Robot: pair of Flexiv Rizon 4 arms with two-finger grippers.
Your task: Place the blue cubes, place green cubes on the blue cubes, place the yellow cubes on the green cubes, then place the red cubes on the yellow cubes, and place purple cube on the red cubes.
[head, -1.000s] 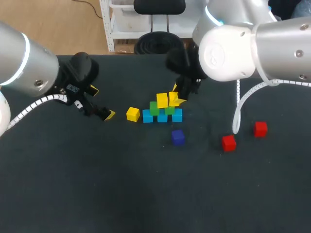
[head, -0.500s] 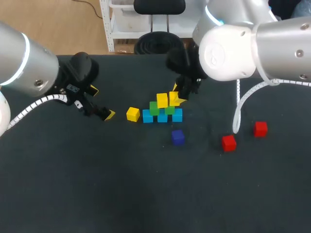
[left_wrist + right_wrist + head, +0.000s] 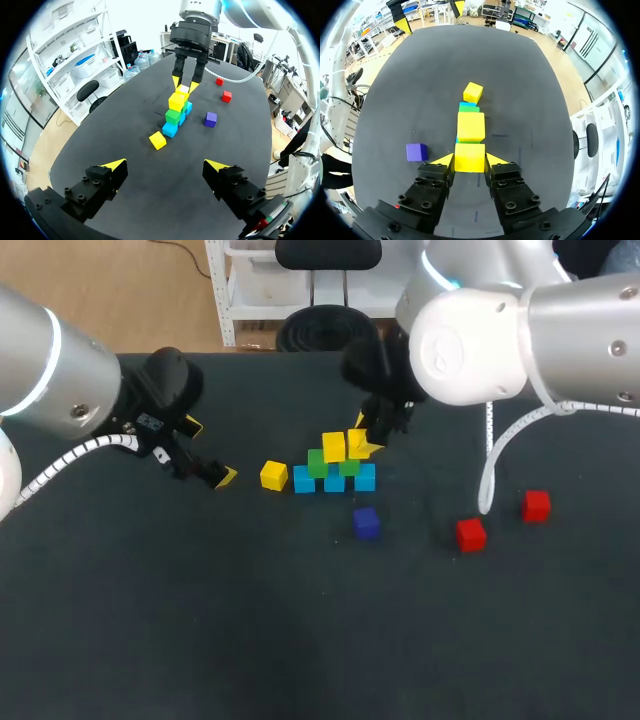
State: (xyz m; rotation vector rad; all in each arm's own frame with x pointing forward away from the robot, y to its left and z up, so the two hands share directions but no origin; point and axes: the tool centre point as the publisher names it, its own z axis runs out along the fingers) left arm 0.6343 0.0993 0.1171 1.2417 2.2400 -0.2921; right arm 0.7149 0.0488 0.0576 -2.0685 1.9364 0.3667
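Observation:
Three blue cubes (image 3: 334,481) form a row, with two green cubes (image 3: 318,462) on top of them. One yellow cube (image 3: 333,446) rests on the green ones. My right gripper (image 3: 363,438) is shut on a second yellow cube (image 3: 469,157), holding it beside the first yellow cube (image 3: 470,126) over the right green cube (image 3: 349,467). A third yellow cube (image 3: 273,475) lies on the table left of the stack. The purple cube (image 3: 366,522) lies in front of the stack, and two red cubes (image 3: 471,534) (image 3: 536,505) lie to the right. My left gripper (image 3: 165,165) hangs open and empty, left of the stack.
The dark table (image 3: 250,620) has wide bare room in front and at the left. My right arm's white cable (image 3: 490,470) hangs down just behind the left red cube.

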